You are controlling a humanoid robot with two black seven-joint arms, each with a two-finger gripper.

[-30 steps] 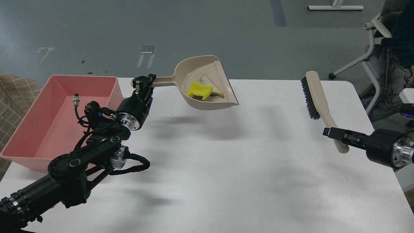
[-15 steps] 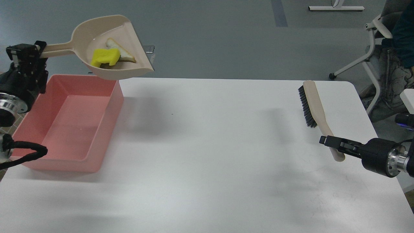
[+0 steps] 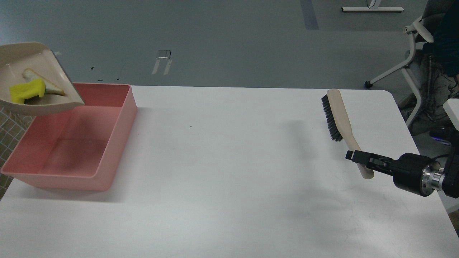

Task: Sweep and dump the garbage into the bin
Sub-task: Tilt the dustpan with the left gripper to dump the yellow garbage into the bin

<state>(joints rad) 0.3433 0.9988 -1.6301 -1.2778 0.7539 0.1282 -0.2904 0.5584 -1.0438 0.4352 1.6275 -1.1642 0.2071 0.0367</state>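
Note:
The beige dustpan [image 3: 53,68] hangs at the far left edge, above the back left corner of the salmon-pink bin [image 3: 118,143]. In the pan lie the garbage pieces: a crumpled yellow scrap [image 3: 27,90] and a thin pale beige stick-like piece [image 3: 40,81]. The bin's inside shows nothing but the pan's shadow. My left gripper and the pan's handle are out of view past the left edge. My right gripper [image 3: 358,158] is shut on the handle of a beige brush [image 3: 342,120] with dark bristles, held over the table's right side.
The white table [image 3: 229,172] fills the view; its far edge runs behind the bin and brush. An office chair [image 3: 423,53] stands beyond the table's right corner.
The dustpan with the garbage has swung left from mid-table, up and over the bin, and my left arm has left the view. The brush has drifted slightly left.

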